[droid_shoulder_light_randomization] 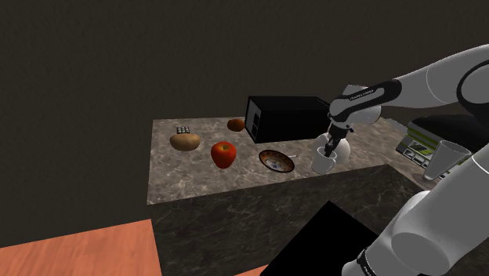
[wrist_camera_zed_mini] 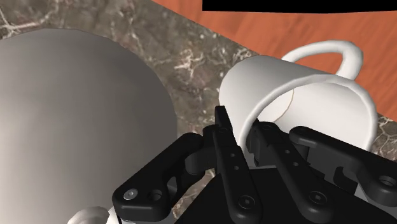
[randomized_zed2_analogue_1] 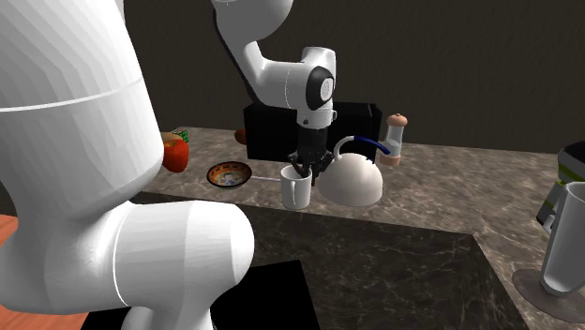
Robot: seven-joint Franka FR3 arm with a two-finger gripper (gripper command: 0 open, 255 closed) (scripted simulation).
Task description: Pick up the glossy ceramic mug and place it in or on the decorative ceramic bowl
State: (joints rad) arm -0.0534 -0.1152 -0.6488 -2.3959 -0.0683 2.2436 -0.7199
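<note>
Potato [droid_shoulder_light_randomization: 185,142]: lies at the left end of the marbled table [droid_shoulder_light_randomization: 196,184], left of centre in the shoulder view.
Apple [droid_shoulder_light_randomization: 224,154]: red, just right of the potato and a little lower in the frame.
Bowl [droid_shoulder_light_randomization: 277,161]: shallow, with a patterned inside. It sits on the table between the apple and the mug and touches neither.
Black box [droid_shoulder_light_randomization: 286,118]: stands behind the bowl, above centre in the shoulder view.
Mug [randomized_zed2_analogue_1: 298,187]: white and upright on the table, right of the bowl in both exterior views. Its handle is on the side away from the pincer in the wrist view.
Pincer [wrist_camera_zed_mini: 243,124]: black, pointing down at the mug's rim. It is closed on the mug's wall, with one finger [wrist_camera_zed_mini: 226,149] outside the wall and the other inside the cup.
Kettle [randomized_zed2_analogue_1: 352,178]: white and rounded, with a dark blue arched handle. It is just right of the mug in the second exterior view; whether they touch cannot be told.
Mill [randomized_zed2_analogue_1: 396,139]: small, pale body with a brown cap, behind the kettle to the right.
Jar [randomized_zed2_analogue_1: 567,248]: tall and clear on a round base, at the lower right edge of the second exterior view.
</note>
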